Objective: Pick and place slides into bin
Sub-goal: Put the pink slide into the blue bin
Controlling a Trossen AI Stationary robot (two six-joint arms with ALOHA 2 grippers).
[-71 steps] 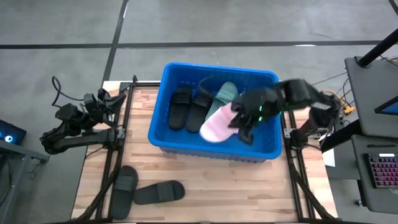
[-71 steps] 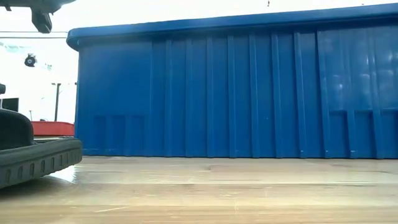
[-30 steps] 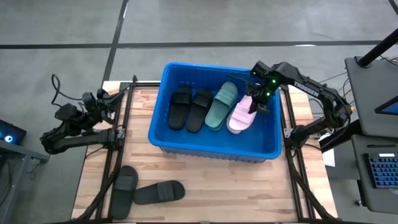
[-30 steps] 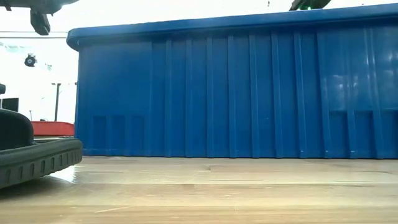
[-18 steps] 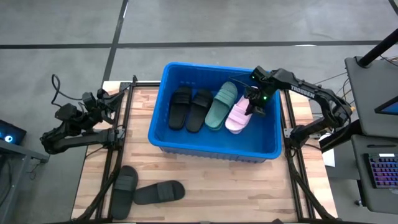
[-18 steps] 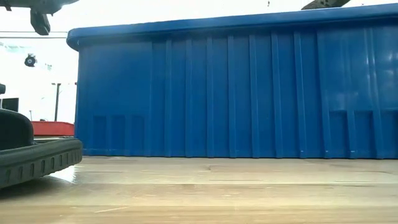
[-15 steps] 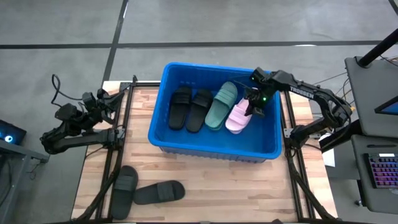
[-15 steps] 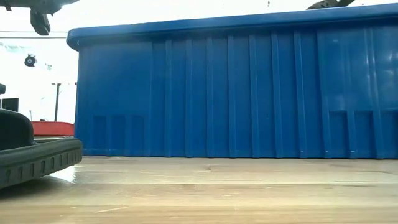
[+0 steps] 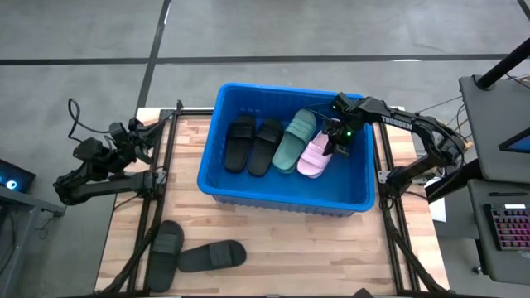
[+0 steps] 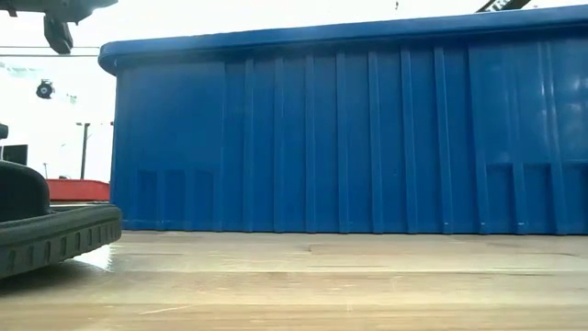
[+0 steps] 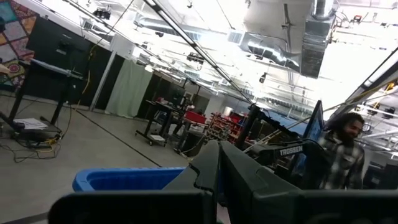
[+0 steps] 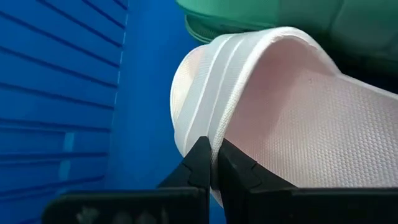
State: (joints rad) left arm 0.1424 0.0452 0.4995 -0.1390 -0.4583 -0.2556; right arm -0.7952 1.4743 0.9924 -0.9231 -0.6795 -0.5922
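Note:
The blue bin (image 9: 286,149) stands mid-table and holds two black slides (image 9: 253,143), a green slide (image 9: 294,141) and a pale pink slide (image 9: 313,157). The pink slide lies on the bin floor against the green one. My right gripper (image 9: 336,138) is down inside the bin at the right side of the pink slide's strap, shut on it. My left gripper (image 9: 141,132) waits shut and empty above the table's left edge. Two dark slides (image 9: 189,252) lie on the table's near left. The low view shows only the bin's wall (image 10: 349,129) and one dark slide (image 10: 46,234). My right gripper (image 12: 211,160) is shut at the rim of the pink slide's ribbed strap band (image 12: 202,127), at the slide's right side, toward its near end. The fingers slant down into the bin from the right. The fingertips hide the exact place of contact. The slide lies on the bin floor.
The bin's right wall (image 12: 62,93) is close beside my right gripper. A person (image 11: 342,149) stands beyond the table in the left wrist view. Bare wood (image 9: 315,248) lies in front of the bin.
My right gripper has sunk well down into the bin and gone slightly toward the table's right with the pink slide. The slide has slid against the green slide and lies on the bin floor.

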